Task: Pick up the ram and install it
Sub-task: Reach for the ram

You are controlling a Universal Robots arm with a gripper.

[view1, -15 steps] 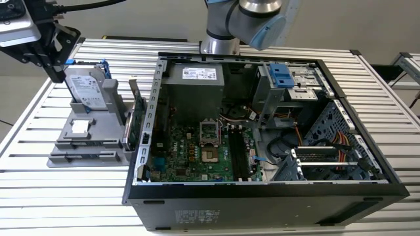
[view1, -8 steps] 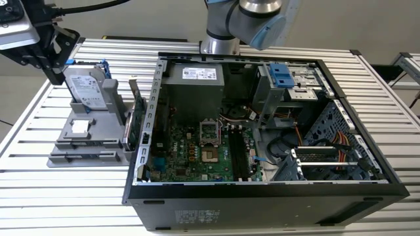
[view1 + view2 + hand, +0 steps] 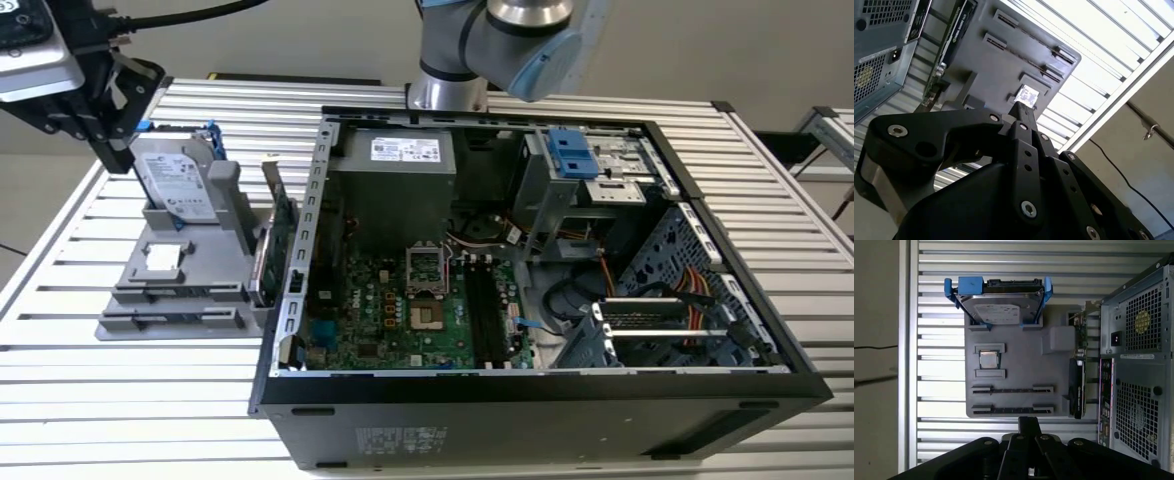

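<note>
High at the exterior view's left, the hand (image 3: 118, 150) hangs over the gray holder (image 3: 1019, 360), grip I cannot tell, with what looks like the ram (image 3: 1011, 389) below, slotted edge-up, running left-to-right.

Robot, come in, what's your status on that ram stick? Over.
Gripper hovers above grey holder, near hard drive. Ram: does not look seated in motherboard slots. Way into open case looks clear.

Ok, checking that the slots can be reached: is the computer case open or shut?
Open: in the exterior view the computer case has no panel on its upward side, and the motherboard inside shows plainly.
</note>
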